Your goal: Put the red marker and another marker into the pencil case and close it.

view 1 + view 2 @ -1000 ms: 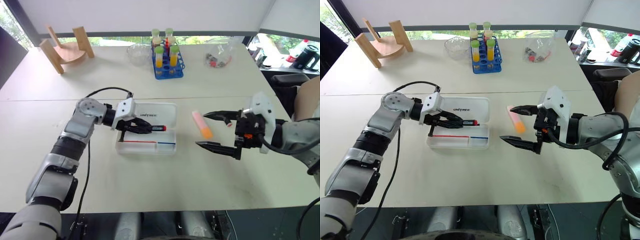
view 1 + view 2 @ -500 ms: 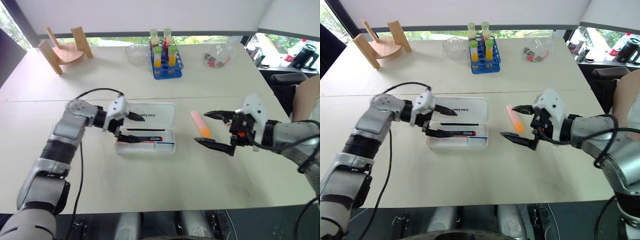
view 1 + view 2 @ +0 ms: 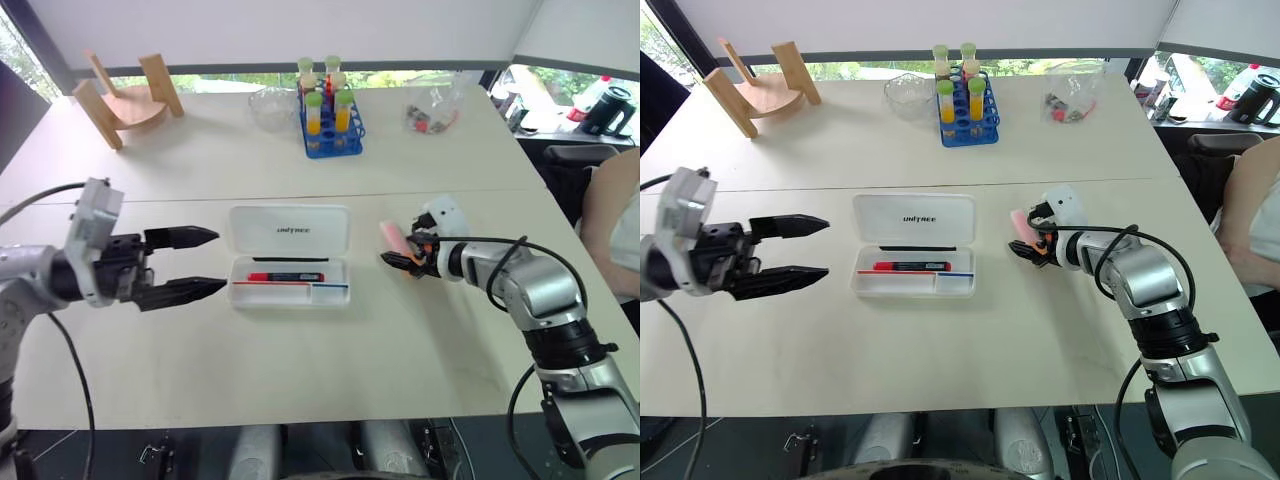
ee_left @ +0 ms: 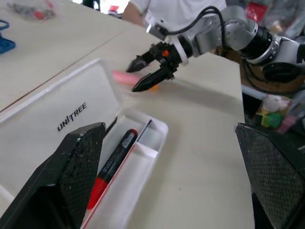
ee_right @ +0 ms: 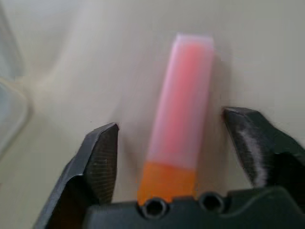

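Since 1 s earlier, left gripper (image 3: pixel 205 262) had let go of the red marker (image 3: pixel 286 276) and pulled back off the pencil case (image 3: pixel 290 255) toward the robot's left; it hung well clear of the case, fingers spread wide, holding nothing. Red marker lay flat in the case's tray, parallel to the long wall. Lid open, lying flat on the table (image 3: pixel 330 360) behind the tray.

Right gripper (image 3: pixel 400 254) had come forward and down over the pink highlighter (image 3: pixel 391 233), which lay on the table just right of the case. Wrist view: highlighter (image 5: pixel 181 114) sat between the 2 fingers (image 5: pixel 100 157), a gap visible on each side, so jaws part-closed around it but not yet clamped. Orange end pointed toward the gripper base, pale pink end away.

Handling judgement: highlighter looked light, rigid, smooth plastic, slim enough to fill less than half of the jaw span. Flat-sided body, so it should not roll, but a smooth barrel could slip or swing if pinched near 1 end. Best hold: across the 2 long sides near mid-body, roughly where the fingers already stood.

Remaining, by my estimate: close on highlighter, carry it to the tray beside the red marker, fold lid shut
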Motion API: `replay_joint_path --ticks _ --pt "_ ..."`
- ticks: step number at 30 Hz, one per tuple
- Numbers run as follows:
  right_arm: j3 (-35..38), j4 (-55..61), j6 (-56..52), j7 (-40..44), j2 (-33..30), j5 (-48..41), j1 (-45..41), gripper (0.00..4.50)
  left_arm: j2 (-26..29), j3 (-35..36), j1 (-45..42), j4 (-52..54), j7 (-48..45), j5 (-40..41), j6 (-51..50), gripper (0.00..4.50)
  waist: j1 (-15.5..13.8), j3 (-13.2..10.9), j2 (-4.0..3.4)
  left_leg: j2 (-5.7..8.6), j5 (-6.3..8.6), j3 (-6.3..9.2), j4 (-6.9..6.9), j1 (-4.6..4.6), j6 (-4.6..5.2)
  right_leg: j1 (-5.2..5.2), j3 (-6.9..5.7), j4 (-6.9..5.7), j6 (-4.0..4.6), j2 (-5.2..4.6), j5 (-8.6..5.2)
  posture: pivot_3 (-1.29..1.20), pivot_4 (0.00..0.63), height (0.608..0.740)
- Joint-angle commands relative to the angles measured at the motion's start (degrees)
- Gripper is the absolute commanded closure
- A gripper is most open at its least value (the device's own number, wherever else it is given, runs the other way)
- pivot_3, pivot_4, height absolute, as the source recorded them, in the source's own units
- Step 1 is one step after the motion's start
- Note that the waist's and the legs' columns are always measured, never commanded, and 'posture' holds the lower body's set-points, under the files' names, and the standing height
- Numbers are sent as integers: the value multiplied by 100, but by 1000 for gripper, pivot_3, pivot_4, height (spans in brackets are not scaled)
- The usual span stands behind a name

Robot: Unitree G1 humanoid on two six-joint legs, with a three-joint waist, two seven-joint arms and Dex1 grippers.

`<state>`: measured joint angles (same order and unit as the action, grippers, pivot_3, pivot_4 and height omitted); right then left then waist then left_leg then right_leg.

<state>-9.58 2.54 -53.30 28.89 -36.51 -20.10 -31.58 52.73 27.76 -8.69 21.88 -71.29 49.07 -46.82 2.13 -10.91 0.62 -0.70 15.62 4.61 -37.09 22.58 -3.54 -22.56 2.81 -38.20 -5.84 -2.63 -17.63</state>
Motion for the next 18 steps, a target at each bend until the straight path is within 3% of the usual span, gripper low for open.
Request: replay_joint_path --ticks 1,3,4,8,13,18 --pt "-107 -76 77 200 17 180 -81 2441 81 490 287 294 124 171 111 0 21 0 0 -1 0 0 2 -4 0 3 0 1 0 4 0 0 150 740" --pt "-106 -105 66 268 49 223 -132 3452 48 585 461 345 181 168 189 0 33 0 0 -2 0 0 4 -7 0 4 0 0 1 7 0 0 150 740" --pt "-103 -101 58 301 48 246 -165 3645 28 610 531 358 212 154 238 0 34 0 0 -3 0 0 4 -8 0 4 0 0 1 8 0 0 150 740" --pt "67 158 -23 548 -204 222 -301 3627 40 688 761 343 225 140 408 0 30 0 -1 -3 0 -4 4 -7 0 2 2 0 1 6 0 0 150 740" --pt "428 1390 -328 1701 -931 -611 -444 3627 315 845 1200 134 -160 -143 748 0 26 -10 -16 -2 1 -6 9 3 0 -10 3 2 1 1 0 0 150 740" --pt "229 2240 -322 2521 -556 -1557 -637 3627 444 614 1106 -285 -445 -459 1356 0 54 -9 -14 -14 1 -9 14 -10 2 -4 3 4 4 15 -1 0 150 740"
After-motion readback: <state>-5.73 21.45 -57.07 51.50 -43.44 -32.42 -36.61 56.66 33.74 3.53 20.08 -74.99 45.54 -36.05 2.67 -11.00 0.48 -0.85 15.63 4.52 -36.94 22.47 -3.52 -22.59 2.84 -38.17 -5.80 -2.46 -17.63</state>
